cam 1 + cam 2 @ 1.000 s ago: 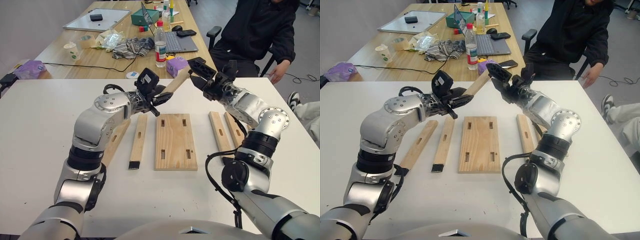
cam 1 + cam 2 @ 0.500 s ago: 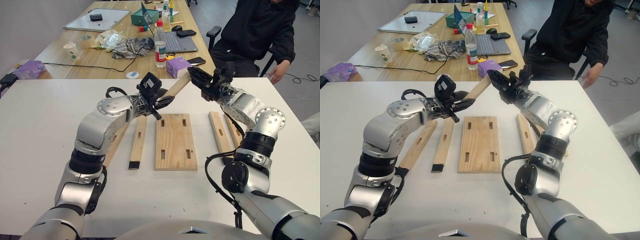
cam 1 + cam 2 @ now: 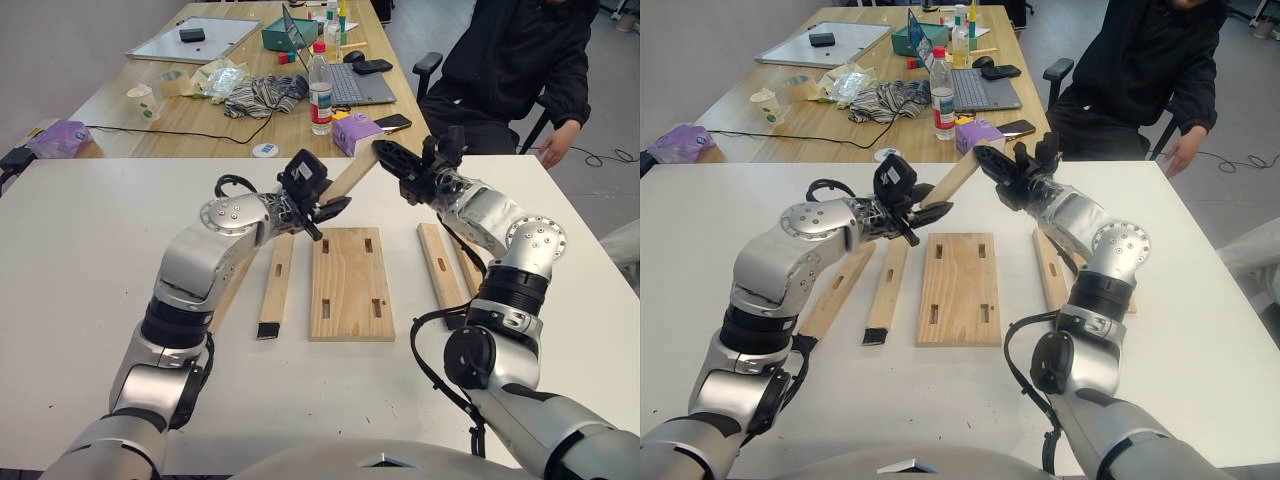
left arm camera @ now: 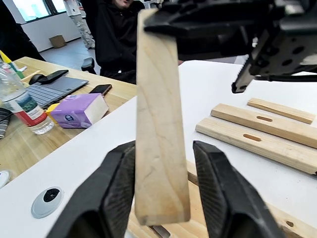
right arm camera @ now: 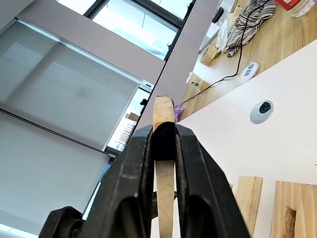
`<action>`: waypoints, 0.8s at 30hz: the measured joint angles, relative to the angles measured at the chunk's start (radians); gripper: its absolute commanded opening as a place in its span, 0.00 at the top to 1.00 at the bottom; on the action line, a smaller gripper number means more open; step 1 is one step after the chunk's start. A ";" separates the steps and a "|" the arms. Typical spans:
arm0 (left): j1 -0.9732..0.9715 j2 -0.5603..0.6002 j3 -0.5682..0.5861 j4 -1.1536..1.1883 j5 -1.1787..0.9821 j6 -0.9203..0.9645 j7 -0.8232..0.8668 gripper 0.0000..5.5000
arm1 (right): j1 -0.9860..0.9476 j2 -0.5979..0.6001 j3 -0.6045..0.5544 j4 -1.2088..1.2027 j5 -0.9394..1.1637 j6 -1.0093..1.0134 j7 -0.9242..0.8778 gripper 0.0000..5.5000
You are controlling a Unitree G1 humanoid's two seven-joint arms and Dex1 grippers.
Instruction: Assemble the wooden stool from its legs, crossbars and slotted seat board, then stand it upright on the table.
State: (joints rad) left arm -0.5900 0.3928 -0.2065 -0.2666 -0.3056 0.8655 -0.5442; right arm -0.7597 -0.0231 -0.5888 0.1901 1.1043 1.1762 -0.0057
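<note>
Both arms are raised over the far half of the white desk (image 3: 80, 260), forearms angled toward each other. The left gripper (image 3: 328, 212) fingers pinch the lower end of the tilted crossbar (image 3: 355, 174). The right gripper (image 3: 385, 152) fingers are clamped on its upper end. The bar is airborne above the flat slotted seat board (image 3: 350, 283). Both bar tips stick out past the fingers. The rightmost leg (image 3: 468, 262) is partly hidden behind the right forearm.

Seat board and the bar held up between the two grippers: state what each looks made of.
The seat board looks like pale unpainted wood, perhaps pine: grain lines, matte face, rectangular slots cut in it. The held bar seems the same bare light wood: curved grain streaks, square sawn end, no gloss.
</note>
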 measured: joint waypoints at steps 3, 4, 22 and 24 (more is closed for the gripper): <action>0.001 -0.004 0.001 0.002 0.002 0.000 0.006 0.53 | 0.009 -0.009 0.025 -0.020 -0.019 -0.045 0.005 0.92; 0.000 -0.008 0.015 0.002 -0.001 0.001 0.008 0.53 | 0.009 -0.035 0.044 -0.029 -0.065 -0.099 0.010 0.92; 0.036 -0.085 0.151 0.094 0.048 -0.025 0.199 0.53 | 0.370 -0.204 0.040 -0.215 -0.325 -0.344 -0.002 0.92; 0.036 -0.086 0.158 0.108 0.051 -0.040 0.205 0.53 | 0.395 -0.186 0.037 -0.230 -0.309 -0.334 -0.012 0.92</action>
State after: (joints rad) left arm -0.5538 0.3071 -0.0481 -0.1585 -0.2544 0.8253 -0.3390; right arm -0.3650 -0.2093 -0.5516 -0.0396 0.7948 0.8421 -0.0174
